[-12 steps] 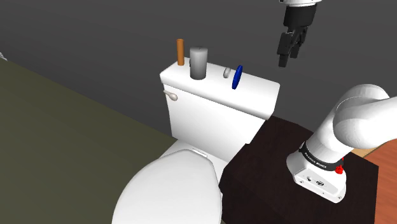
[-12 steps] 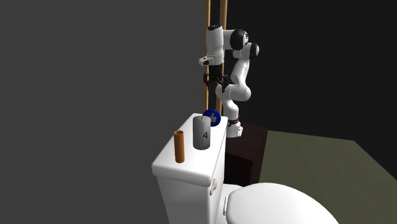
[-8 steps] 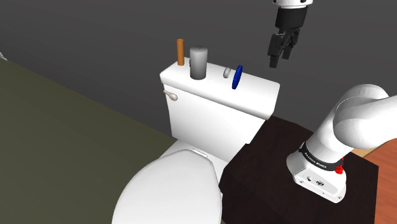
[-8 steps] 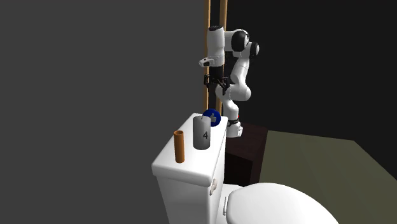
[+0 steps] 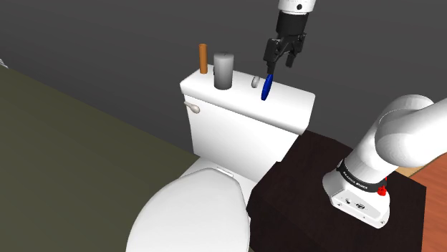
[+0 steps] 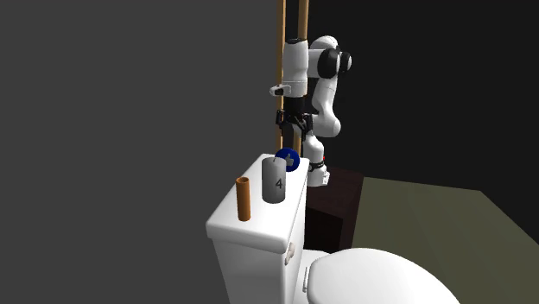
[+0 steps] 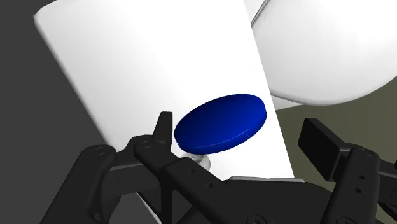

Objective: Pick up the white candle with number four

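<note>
Above the toilet tank, shoulder view: gripper (image 5: pixel 280 63) hangs fingers-down over the blue disc (image 5: pixel 266 86), close to its upper edge.
Grey candle (image 5: pixel 224 70): upright on the toilet tank (image 5: pixel 236 118), at the shoulder view's left of the disc, clear of the gripper.
Neighbours: brown cylinder (image 5: pixel 203 58) upright near the candle, further left; small grey knob (image 5: pixel 255 81) between candle and disc, just beside the disc.
Disc pose: standing on edge, tilted.
Stand (image 5: pixel 315 179): dark brown box at lower right, bearing the white arm (image 5: pixel 401 136).

Second exterior view, grey candle (image 6: pixel 274 180): dark number 4 on the near face; brown cylinder (image 6: pixel 243 199) beside it, nearer the camera.
Blue disc (image 6: pixel 288 158): peeks out behind the candle's top.
Gripper (image 6: pixel 288 138): points down, just above the disc.

Wrist view, fingers (image 7: pixel 162 130): spread apart, clasping nothing.
Blue disc (image 7: pixel 221 123): lies beyond the tips, between them, untouched, against the white tank top (image 7: pixel 146 63).
</note>
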You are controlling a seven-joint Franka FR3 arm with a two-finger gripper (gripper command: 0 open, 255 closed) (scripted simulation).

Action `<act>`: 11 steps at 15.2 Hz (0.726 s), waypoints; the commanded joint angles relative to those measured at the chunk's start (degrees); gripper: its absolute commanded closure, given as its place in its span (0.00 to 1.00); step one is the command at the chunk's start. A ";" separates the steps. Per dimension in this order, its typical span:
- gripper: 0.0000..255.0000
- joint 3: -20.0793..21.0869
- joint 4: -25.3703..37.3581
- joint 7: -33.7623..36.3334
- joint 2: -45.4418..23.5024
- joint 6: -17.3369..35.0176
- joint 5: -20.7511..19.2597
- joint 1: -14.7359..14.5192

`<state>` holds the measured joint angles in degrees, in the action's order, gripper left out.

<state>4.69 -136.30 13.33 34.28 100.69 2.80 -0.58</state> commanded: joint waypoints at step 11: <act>0.00 5.86 13.18 14.09 -19.94 18.11 -2.08 2.04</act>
<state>10.09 -124.85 26.06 16.32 117.55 1.24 1.23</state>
